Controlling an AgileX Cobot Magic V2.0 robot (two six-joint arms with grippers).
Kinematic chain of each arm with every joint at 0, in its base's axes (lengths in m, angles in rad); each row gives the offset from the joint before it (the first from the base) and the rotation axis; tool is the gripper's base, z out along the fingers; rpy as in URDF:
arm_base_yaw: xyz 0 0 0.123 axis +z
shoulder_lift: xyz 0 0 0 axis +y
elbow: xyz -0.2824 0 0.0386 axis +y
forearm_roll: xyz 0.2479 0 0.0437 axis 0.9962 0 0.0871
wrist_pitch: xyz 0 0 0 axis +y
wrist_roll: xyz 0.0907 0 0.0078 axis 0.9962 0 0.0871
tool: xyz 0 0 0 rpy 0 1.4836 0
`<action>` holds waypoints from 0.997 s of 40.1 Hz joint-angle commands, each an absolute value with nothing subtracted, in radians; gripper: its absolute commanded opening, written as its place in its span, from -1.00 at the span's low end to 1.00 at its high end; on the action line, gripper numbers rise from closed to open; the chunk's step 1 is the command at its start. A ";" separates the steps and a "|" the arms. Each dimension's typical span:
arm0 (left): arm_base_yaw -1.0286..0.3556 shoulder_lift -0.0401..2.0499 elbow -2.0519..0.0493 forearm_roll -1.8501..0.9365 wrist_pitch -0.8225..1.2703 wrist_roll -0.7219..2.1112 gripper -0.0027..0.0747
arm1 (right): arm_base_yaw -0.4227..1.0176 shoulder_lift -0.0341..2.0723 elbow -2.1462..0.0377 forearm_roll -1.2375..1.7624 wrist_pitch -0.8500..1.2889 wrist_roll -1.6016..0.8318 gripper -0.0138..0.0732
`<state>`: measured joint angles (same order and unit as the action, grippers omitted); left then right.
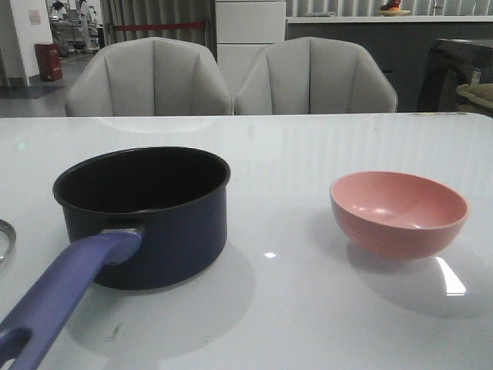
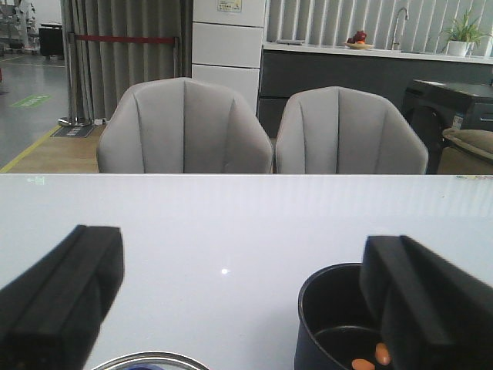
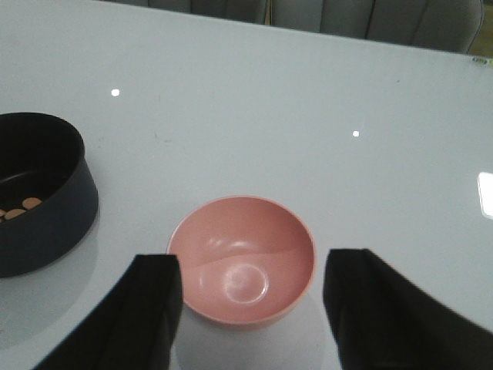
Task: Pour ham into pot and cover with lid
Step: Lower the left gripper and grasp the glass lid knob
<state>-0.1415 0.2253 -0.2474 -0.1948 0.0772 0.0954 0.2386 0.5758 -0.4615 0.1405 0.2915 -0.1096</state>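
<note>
Judging by the metal-rimmed round glass lid lying flat left of the dark navy saucepan already holding orange-pink ham dice: probably heavy, slippery, breakable; grip its knob. Left gripper and right gripper both spread, empty

Between the fingers of the right gripper, just ahead of the tips: the bowl, upright on the table. Off beyond the left finger: the pot, ham inside. By the left gripper, near its right finger: the same pot; between the tips, the lid.
</note>
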 commanded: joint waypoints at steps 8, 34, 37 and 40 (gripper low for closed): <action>-0.148 0.235 -0.272 -0.204 0.000 0.093 0.77 | 0.240 0.167 -0.308 0.144 0.181 -0.118 0.49; -0.146 0.349 -0.387 -0.204 0.163 0.093 0.78 | 0.240 0.081 -0.178 0.144 0.109 -0.118 -0.36; -0.146 0.414 -0.445 -0.204 0.197 0.093 0.78 | 0.240 0.081 -0.178 0.144 0.109 -0.118 -0.36; -0.136 0.490 -0.516 -0.204 0.243 0.087 0.78 | 0.240 0.081 -0.178 0.144 0.109 -0.118 -0.36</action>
